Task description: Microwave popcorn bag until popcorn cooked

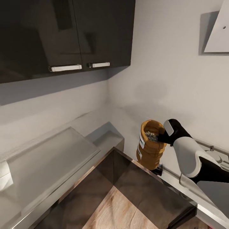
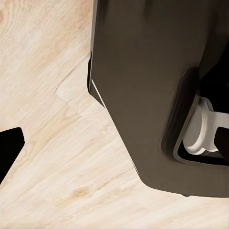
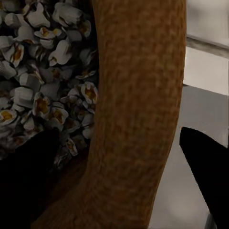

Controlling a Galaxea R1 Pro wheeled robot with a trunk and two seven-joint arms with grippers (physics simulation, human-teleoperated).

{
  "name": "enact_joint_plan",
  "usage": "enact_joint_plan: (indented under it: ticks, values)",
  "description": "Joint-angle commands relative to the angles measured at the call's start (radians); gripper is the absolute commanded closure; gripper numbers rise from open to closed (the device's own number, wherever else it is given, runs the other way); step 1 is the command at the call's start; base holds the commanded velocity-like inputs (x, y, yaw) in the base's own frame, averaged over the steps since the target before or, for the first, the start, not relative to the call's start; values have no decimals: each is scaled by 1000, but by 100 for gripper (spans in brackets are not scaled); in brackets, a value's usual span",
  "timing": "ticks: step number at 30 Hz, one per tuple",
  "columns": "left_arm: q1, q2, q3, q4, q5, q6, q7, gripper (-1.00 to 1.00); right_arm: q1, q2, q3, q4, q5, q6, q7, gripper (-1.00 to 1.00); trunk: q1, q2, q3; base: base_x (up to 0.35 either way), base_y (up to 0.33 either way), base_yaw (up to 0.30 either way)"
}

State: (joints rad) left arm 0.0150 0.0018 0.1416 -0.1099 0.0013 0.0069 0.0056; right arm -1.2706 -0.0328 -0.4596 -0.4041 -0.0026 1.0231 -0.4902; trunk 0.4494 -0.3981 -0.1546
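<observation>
Popcorn bag (image 1: 149, 149) lifted clear of countertop (image 1: 47, 159)
Pinched at rolled rim by right gripper (image 1: 163, 137); best kept upright, popcorn (image 3: 43, 81) unspilled

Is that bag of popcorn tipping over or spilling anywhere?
No spill shows. The popcorn bag is held up off the counter by the right gripper, which pinches its rolled rim, one finger inside and one outside. It leans slightly, but the popcorn sits inside.
</observation>
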Motion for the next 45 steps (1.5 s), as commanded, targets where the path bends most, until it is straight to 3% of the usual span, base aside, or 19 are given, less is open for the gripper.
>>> enact_joint_plan:
  ticks: [1,12,29,37,45]
  values:
    - [0,0,5,-2,0,1,1,-100,-1,1,-5,1,0,2,-4,100,1,-2,-2,0,0,0]
    - [0,0,4,-2,0,1,1,-100,-1,1,-7,4,0,3,-5,100,1,-2,-1,0,0,0]
    - [0,0,4,-2,0,1,1,-100,-1,1,-14,4,0,9,-5,100,1,-2,25,0,0,58]
    - [0,0,4,-2,0,-8,1,-100,-1,1,-96,3,0,9,-7,100,1,-2,37,0,0,140]
    - [0,0,4,-1,0,-10,1,-100,-1,-1,-102,-3,0,10,-7,100,1,-2,48,0,0,130]
